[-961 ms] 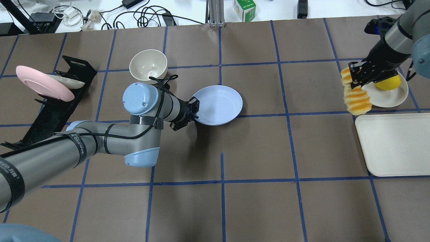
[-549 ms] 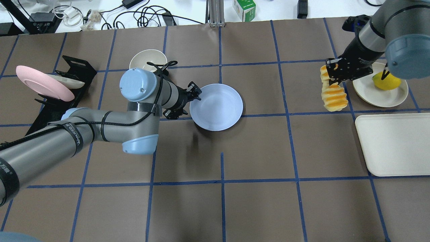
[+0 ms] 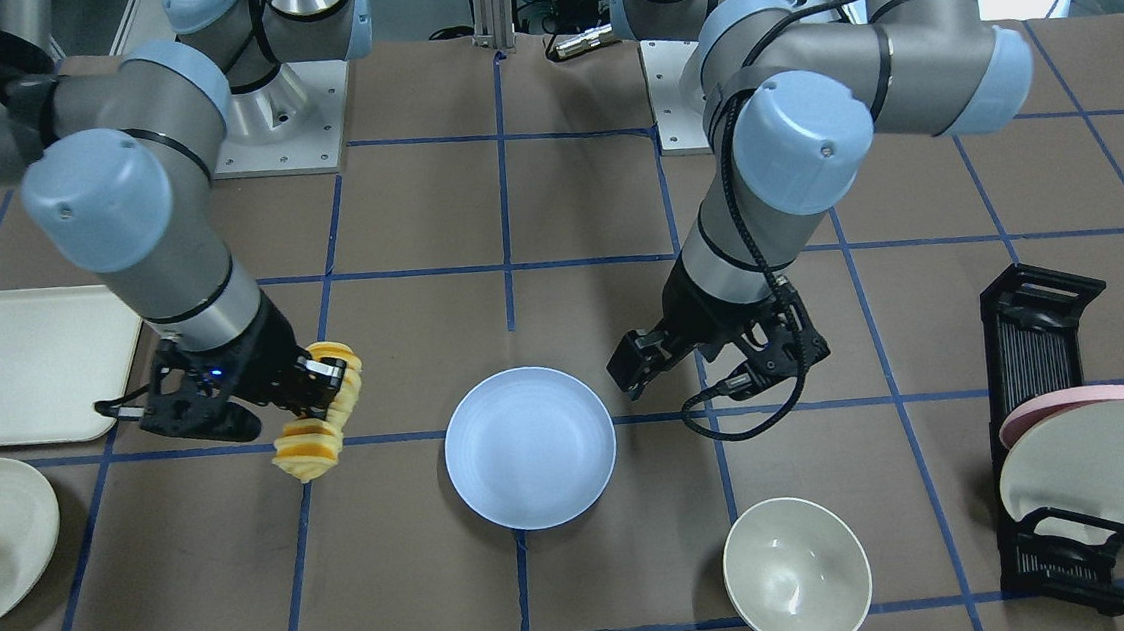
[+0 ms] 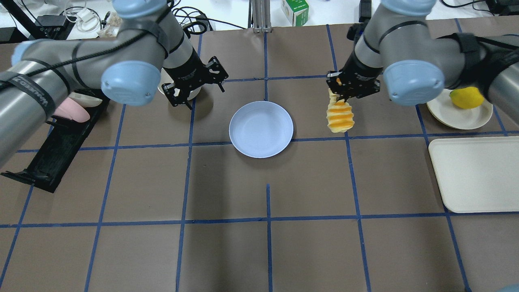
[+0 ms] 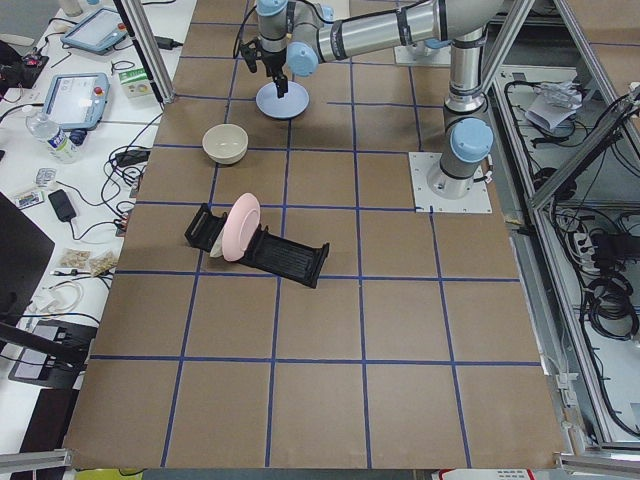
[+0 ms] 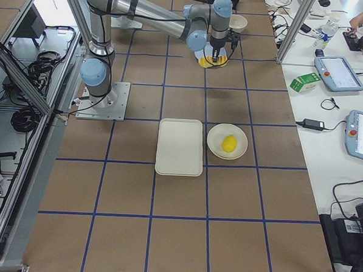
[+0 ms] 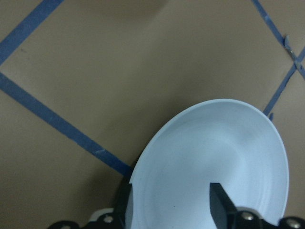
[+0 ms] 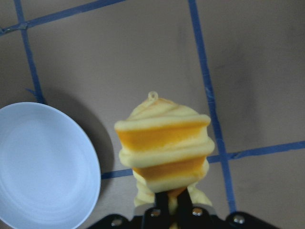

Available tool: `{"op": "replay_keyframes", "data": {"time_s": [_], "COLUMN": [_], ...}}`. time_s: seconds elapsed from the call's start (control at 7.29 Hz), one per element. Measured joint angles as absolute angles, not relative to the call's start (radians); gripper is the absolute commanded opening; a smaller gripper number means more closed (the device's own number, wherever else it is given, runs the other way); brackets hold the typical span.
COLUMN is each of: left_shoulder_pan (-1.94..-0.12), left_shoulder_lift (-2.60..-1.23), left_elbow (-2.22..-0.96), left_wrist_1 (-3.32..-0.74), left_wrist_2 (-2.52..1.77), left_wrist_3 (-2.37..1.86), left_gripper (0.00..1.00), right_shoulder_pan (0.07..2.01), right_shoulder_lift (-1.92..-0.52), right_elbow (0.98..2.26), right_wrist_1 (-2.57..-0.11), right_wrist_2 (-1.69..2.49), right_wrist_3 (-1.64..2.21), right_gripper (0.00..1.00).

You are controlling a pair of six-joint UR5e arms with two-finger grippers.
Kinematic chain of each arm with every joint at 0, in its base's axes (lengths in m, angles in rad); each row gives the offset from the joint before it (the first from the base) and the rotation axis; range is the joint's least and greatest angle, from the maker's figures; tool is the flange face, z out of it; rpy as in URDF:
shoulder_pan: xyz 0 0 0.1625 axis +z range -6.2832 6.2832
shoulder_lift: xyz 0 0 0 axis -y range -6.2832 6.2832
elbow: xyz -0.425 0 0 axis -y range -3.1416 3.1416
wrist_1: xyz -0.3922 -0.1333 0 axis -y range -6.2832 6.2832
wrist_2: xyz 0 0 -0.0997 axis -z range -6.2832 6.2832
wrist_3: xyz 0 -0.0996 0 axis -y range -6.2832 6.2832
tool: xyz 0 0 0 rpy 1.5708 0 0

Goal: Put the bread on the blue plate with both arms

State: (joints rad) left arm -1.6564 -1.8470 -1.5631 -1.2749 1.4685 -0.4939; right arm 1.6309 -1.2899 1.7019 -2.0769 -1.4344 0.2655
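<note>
Right gripper (image 4: 342,94) clamped bread (image 4: 339,115), hanging at 3 o'clock of blue plate (image 4: 261,129) in overhead view; left gripper (image 3: 632,368) hovered at 10 o'clock, jaws wide, empty.

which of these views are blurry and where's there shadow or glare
Right wrist view: the bread fills the centre and looks a little soft, and the blue plate throws a dark shadow to its right. Left wrist view: soft throughout, the left hand blurred at the bottom edge. Front-facing view: sharp, with small glints inside the cream bowl.
</note>
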Motion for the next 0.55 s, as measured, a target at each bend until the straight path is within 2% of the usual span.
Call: {"op": "replay_keyframes", "data": {"time_s": [0.27, 0.55], "left_shoulder_pan": [-1.632, -1.633], "left_shoulder_lift": [-1.793, -1.749], "left_elbow": [-1.504, -1.459], "left_wrist_1": [-1.414, -1.484], "left_wrist_2": [1.506, 1.507], "left_wrist_3": [-0.37, -0.338], "left_gripper": [1.0, 1.0], "right_shoulder_pan": [1.756, 1.85], "right_shoulder_lift": [-1.186, -1.093], "right_elbow": [1.65, 1.608], "right_wrist_1": [-2.171, -2.216], "right_wrist_2": [-1.428, -1.428], "right_wrist_3": [0.416, 0.507], "right_gripper": [0.05, 0.13]}}
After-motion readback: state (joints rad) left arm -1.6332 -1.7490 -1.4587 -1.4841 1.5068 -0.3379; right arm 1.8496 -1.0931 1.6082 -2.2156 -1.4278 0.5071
